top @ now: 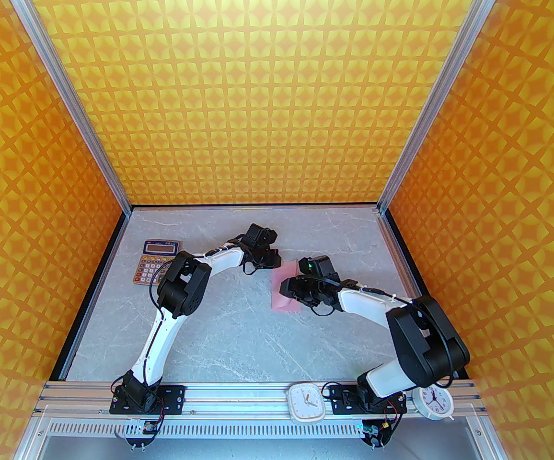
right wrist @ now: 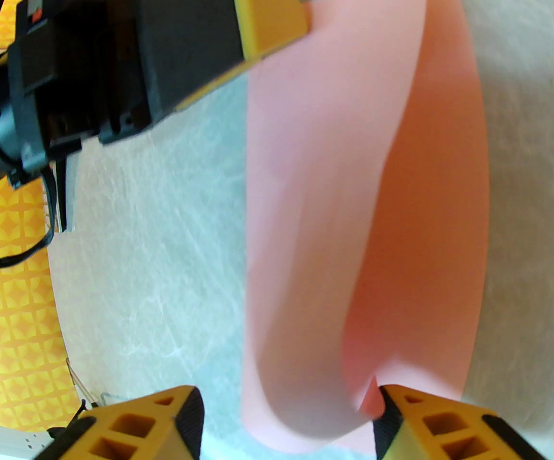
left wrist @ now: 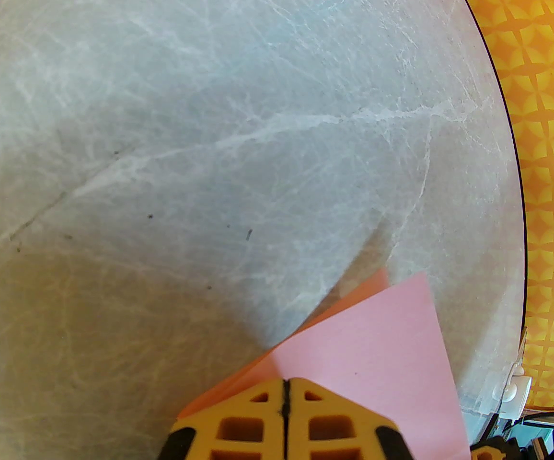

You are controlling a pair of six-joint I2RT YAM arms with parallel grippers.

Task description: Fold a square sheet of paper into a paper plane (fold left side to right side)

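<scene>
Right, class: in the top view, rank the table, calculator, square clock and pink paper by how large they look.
1. table.
2. calculator.
3. square clock.
4. pink paper, its middle hidden under the right arm, so unsure.

paper point(top: 284, 300) at table point(top: 238, 343) centre; calculator point(top: 155, 261) left, slightly behind; 2 clocks point(top: 305, 402) point(top: 432, 399) on near rail point(top: 238, 393)
</scene>
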